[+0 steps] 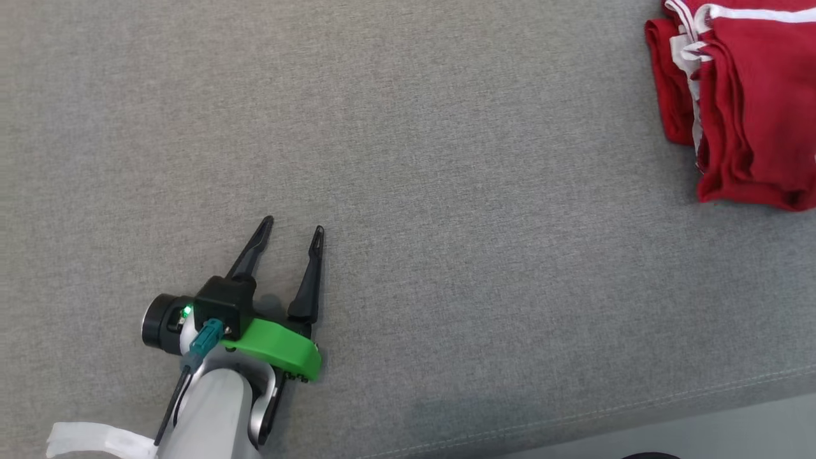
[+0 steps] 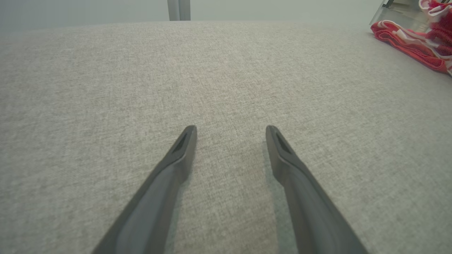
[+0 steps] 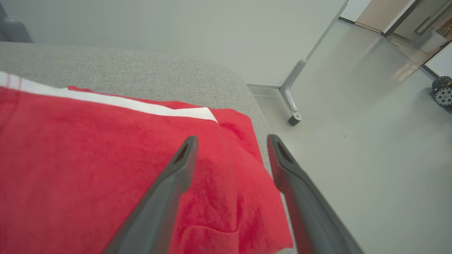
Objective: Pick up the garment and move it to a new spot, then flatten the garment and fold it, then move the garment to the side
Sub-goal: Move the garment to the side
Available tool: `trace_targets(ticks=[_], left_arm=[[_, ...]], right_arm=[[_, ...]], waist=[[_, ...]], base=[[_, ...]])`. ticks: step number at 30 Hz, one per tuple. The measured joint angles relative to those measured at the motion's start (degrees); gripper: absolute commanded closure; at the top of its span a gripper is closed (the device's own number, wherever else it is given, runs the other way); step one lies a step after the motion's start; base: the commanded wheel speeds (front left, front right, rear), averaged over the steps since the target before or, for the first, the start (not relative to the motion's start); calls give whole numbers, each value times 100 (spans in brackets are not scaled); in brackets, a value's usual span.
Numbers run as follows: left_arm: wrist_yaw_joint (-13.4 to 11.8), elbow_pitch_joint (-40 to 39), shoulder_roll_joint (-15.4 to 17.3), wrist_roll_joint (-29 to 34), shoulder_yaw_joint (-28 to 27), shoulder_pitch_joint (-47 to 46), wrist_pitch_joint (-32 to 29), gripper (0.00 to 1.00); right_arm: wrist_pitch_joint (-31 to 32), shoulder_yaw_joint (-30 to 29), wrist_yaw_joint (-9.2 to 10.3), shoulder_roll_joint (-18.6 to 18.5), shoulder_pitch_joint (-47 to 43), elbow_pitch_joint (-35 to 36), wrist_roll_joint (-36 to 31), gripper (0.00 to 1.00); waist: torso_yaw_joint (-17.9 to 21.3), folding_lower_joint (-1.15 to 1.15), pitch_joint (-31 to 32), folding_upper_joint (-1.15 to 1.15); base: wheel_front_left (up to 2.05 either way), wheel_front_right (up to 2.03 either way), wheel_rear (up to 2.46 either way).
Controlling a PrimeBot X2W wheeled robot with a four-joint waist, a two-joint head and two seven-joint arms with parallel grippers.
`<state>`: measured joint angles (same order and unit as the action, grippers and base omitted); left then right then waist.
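Garment (image 1: pixel 758 108): folded, red-white, at far-right end of grey cushion (image 1: pixel 446 191); long axis runs away from robot, layered edges facing left. Left gripper (image 1: pixel 293 225): spread, empty. Right gripper (image 3: pixel 232 138): spread above garment, grasping nothing.

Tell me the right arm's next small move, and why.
Probably lift the right gripper straight up and back, clear of the garment. Its jaws stand apart with no cloth gripped, and the garment lies folded near the right edge of the grey cushion, so the job looks done. The left gripper is open over bare cushion.
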<state>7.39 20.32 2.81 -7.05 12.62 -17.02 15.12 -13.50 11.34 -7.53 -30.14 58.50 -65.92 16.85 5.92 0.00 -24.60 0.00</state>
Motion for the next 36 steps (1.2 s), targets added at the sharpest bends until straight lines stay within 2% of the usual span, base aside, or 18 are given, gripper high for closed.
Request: trace_targets(ticks=[4,12,20,28,36], left_arm=[[1,8,0,-36,-93,49,0,0],[-14,11,0,-137,-311,321,1,0],[-144,79,-2,-277,-521,677,0,0],[-238,176,-1,-327,-764,916,0,0],[-330,199,1,-393,-886,1101,0,0]], right_arm=[[-132,-390,0,182,-100,-18,-126,0],[-149,-770,0,1070,-1552,1846,-201,0],[-152,-466,0,1927,-2989,3163,-79,0],[-152,-415,0,2324,-3688,3579,-86,0],[-152,-356,0,2449,-4077,3680,-315,0]], waist=[[-97,0,59,0],[-73,0,500,0],[-78,0,1095,0],[-234,0,1495,0],[-400,0,1752,0]], base=[[0,0,0],[0,0,0],[0,0,0],[0,0,0],[0,0,0]])
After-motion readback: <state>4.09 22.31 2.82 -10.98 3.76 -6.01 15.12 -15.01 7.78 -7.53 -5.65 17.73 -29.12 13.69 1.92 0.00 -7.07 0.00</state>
